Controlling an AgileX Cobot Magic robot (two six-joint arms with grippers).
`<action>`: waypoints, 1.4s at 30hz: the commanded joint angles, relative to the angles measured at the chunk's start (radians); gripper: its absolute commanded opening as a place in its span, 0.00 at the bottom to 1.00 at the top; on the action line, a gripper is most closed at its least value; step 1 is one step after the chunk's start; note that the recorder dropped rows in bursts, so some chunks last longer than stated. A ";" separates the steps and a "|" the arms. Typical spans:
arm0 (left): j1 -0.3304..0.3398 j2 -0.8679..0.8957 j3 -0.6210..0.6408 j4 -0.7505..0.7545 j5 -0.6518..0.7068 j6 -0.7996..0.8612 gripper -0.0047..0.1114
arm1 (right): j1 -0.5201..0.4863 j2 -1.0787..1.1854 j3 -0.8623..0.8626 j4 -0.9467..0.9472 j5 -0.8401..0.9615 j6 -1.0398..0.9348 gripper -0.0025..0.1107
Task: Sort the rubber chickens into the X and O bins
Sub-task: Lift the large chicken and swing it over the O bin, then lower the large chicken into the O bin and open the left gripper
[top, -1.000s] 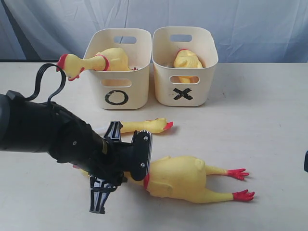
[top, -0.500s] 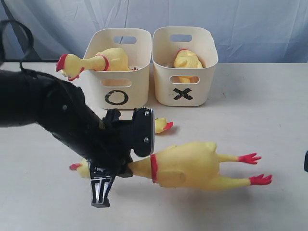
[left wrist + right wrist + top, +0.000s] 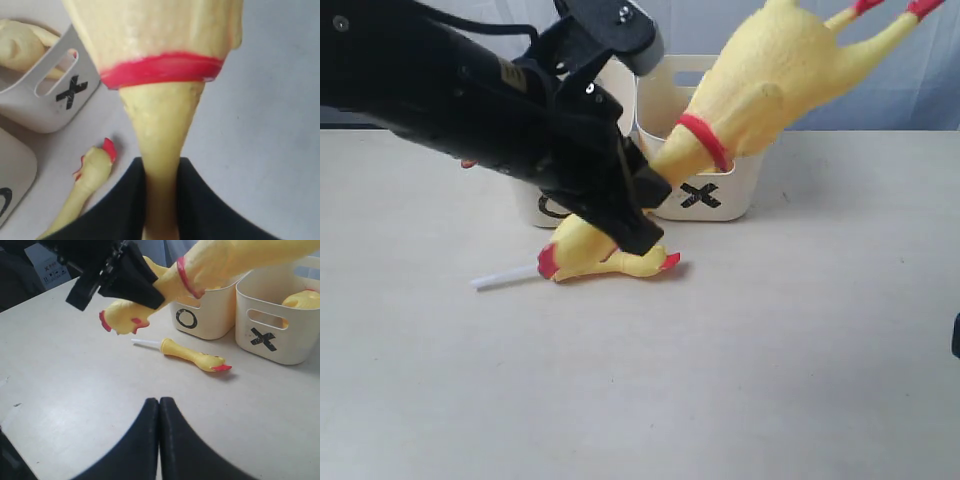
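Observation:
My left gripper (image 3: 642,190) is shut on the neck of the large rubber chicken (image 3: 770,80), held high with its feet up in front of the X bin (image 3: 720,198). Its head (image 3: 572,252) hangs below the fingers. The wrist view shows the neck (image 3: 161,135) pinched between both black fingers (image 3: 125,200). The slim chicken (image 3: 625,264) with its white stick (image 3: 505,277) lies on the table before the bins. Another chicken (image 3: 302,299) sits in the X bin (image 3: 280,335). The O bin (image 3: 200,315) is mostly hidden behind the arm in the exterior view. My right gripper (image 3: 159,402) is shut and empty above the table.
The left arm (image 3: 450,90) stretches across the left half of the scene, over the O bin. A pale curtain hangs behind the table (image 3: 800,350).
The left arm has lifted the large chicken off the table by its neck and swung it up in front of the bins. The slim chicken is uncovered again.

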 commanded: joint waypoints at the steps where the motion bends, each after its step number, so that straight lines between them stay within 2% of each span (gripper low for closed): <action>1: 0.052 -0.011 -0.033 -0.013 -0.062 -0.103 0.04 | -0.005 -0.006 0.006 0.001 -0.005 -0.001 0.01; 4: 0.127 -0.011 -0.036 -0.071 -0.085 -0.142 0.04 | -0.005 -0.006 0.006 0.001 -0.005 -0.001 0.01; 12: 0.334 -0.007 -0.038 -0.406 -0.130 -0.121 0.04 | -0.005 -0.006 0.006 0.001 -0.005 -0.001 0.01; 17: 0.423 0.066 -0.107 -0.525 0.013 -0.083 0.04 | -0.005 -0.006 0.006 0.001 -0.005 -0.001 0.01; 21: 0.452 0.138 -0.182 -0.607 0.093 -0.076 0.04 | -0.005 -0.006 0.006 0.001 -0.005 -0.001 0.01; 25: 0.459 0.209 -0.265 -0.611 0.174 -0.093 0.04 | -0.005 -0.006 0.006 0.001 -0.005 -0.001 0.01; 31: 0.488 0.307 -0.377 -0.588 0.260 -0.214 0.04 | -0.005 -0.006 0.006 0.001 -0.005 -0.001 0.01; 35: 0.517 0.362 -0.471 -0.481 0.310 -0.320 0.04 | -0.005 -0.006 0.006 0.001 -0.005 -0.001 0.01; 42: 0.526 0.440 -0.633 -0.289 0.438 -0.382 0.04 | -0.005 -0.006 0.006 0.001 -0.005 -0.001 0.01</action>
